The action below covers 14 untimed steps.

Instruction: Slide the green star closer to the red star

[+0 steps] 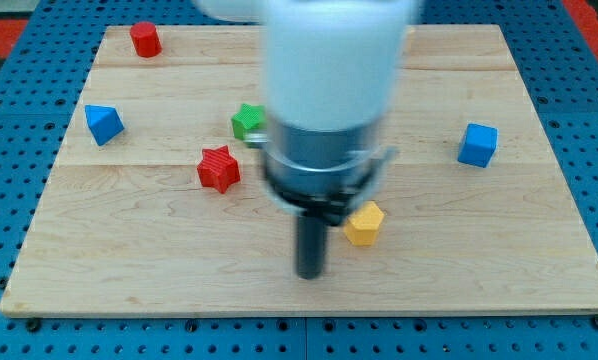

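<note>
Camera view is showing a light wooden surface (pixel 459 260) lying on a blue pegboard (pixel 9 120), with the arm (pixel 329 90) coming down from the view's top as a big blurred white-and-dark body and covering the middle of the board. No claw on this rig, so nothing is being held: the arm is ending in a dark rod, and my tip (pixel 310 274) is sitting on the wood in the lower middle, touching no block. The green star (pixel 247 122) is lying left of centre, its right side partly hidden behind the arm's body, so I cannot tell if anything is touching it there. The red star (pixel 219 168) is lying just beside it, down and to the view's left, with a narrow strip of bare wood showing between the two. My tip is sitting well below and to the right of both stars. The yellow block (pixel 364 223), roughly hexagonal, is lying near the tip, up and to its right, apart from it. A red cylinder (pixel 145 39) is standing near the top left corner. A blue block (pixel 104 123), wedge-like, is sitting at the left edge, level with the green star. A blue cube (pixel 478 144) is sitting at the right side, well apart from everything else.
</note>
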Tool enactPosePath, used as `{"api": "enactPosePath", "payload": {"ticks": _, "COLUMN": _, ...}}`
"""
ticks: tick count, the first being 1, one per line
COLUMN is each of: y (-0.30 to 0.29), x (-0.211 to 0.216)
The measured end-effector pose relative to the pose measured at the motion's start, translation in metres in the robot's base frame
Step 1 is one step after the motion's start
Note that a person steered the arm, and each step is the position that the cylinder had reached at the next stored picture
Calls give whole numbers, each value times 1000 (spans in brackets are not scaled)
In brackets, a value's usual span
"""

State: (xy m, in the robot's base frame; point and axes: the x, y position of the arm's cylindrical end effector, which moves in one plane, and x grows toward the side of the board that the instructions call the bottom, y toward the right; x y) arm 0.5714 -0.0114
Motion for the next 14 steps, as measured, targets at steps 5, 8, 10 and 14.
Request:
{"api": "enactPosePath", "payload": {"ticks": 5, "y": 47, "x": -29}}
{"api": "enactPosePath", "payload": {"ticks": 8, "y": 68, "x": -87}}
{"api": "enactPosePath", "payload": {"ticks": 10, "y": 101, "x": -116}}
{"api": "enactPosePath", "payload": {"ticks": 14, "y": 115, "x": -169}}
